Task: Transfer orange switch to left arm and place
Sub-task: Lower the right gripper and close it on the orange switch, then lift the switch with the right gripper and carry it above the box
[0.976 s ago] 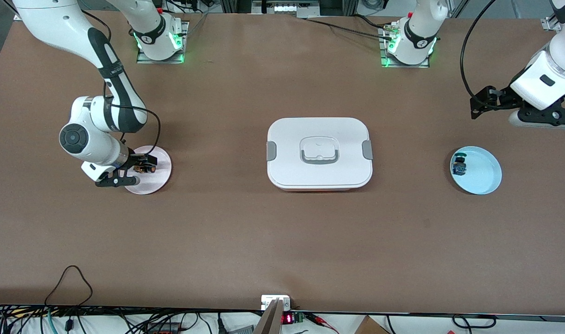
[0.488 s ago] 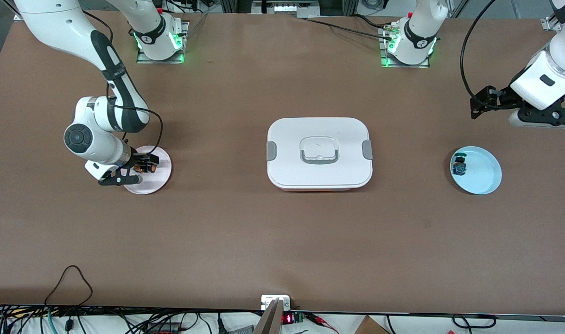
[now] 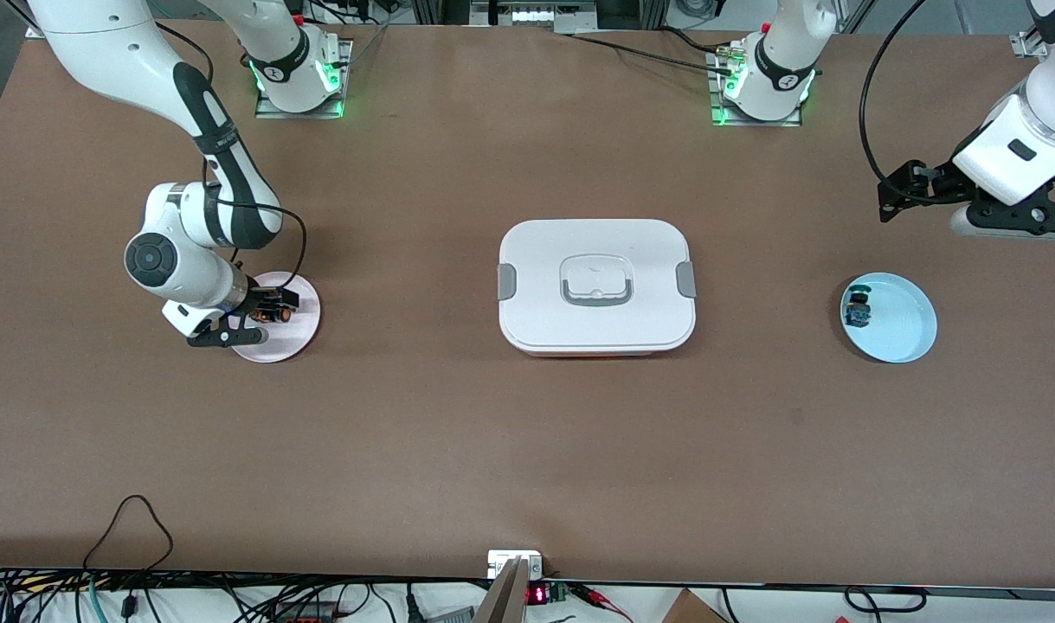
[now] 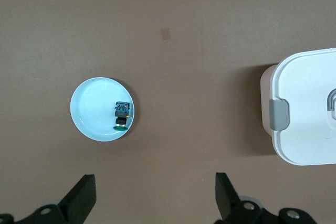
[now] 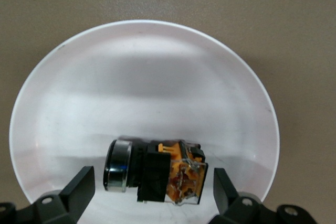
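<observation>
The orange switch (image 5: 155, 171) lies on its side on a pale pink plate (image 5: 142, 87) toward the right arm's end of the table; it also shows in the front view (image 3: 270, 317). My right gripper (image 5: 152, 190) is open, low over the plate (image 3: 289, 337), with a finger on either side of the switch and not touching it; in the front view the gripper (image 3: 263, 313) sits over it. The white box (image 3: 596, 285) stands in the middle of the table. My left gripper (image 4: 155, 195) is open and empty, waiting high near the left arm's end of the table.
A light blue plate (image 3: 899, 324) holds a small switch with a blue body and teal cap (image 3: 858, 309) toward the left arm's end; both show in the left wrist view, plate (image 4: 92, 103) and switch (image 4: 122, 116). The box's corner (image 4: 304, 114) shows there too.
My right arm has shifted slightly toward the table's middle and its gripper has settled around the orange switch. The left arm has not moved.
</observation>
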Tool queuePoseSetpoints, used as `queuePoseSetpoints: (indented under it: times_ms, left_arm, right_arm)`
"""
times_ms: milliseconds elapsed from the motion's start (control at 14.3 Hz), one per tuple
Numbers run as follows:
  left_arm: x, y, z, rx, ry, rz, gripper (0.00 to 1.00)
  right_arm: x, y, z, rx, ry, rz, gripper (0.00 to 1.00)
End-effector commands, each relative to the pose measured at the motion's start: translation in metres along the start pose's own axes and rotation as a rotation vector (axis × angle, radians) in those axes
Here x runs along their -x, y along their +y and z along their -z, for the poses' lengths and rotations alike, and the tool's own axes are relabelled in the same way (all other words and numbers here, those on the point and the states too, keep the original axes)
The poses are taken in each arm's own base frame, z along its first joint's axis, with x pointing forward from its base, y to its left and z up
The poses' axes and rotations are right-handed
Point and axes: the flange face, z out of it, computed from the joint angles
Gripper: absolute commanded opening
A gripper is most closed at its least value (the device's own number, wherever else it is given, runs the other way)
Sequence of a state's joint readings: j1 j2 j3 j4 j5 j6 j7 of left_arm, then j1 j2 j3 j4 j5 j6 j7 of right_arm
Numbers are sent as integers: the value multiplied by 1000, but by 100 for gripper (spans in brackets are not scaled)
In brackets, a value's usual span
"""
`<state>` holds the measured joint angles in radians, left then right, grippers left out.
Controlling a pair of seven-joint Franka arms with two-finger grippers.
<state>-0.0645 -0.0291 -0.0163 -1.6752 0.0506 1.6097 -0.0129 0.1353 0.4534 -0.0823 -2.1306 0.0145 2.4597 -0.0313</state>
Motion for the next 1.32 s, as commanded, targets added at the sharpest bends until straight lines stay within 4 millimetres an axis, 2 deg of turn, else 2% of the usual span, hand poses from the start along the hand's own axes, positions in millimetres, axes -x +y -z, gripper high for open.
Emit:
queuePoseSetpoints:
  times_ms: [0, 70, 209, 348, 418, 488, 627, 976, 1255]
  left_arm:
    - [0, 2, 4, 23, -4, 3, 100]
    - [0, 2, 4, 23, -4, 3, 100]
    - [0, 2, 4, 23, -4, 3, 100]
    - [0, 2, 4, 23, -4, 3, 100]
    - [0, 2, 4, 23, -4, 5, 100]
    - [1, 2, 5, 23, -2, 5, 100]
    - [0, 2, 4, 23, -4, 5, 100]
    - [0, 2, 4, 23, -4, 5, 100]
    - [0, 2, 4, 23, -4, 5, 100]
  right_arm:
    - [1, -3, -4, -7, 8, -11, 100]
    - [1, -3, -4, -12, 8, -17, 98]
    - [2, -3, -4, -15, 4, -21, 74]
    - [2, -2, -2, -17, 4, -24, 42]
    - [1, -2, 2, -16, 10, -21, 30]
    - [-1, -2, 6, -17, 14, -10, 19]
    - [-5, -2, 22, -18, 27, -4, 5]
    - [-38, -7, 98, -28, 19, 10, 1]
    - [-51, -29, 185, -76, 47, 34, 0]
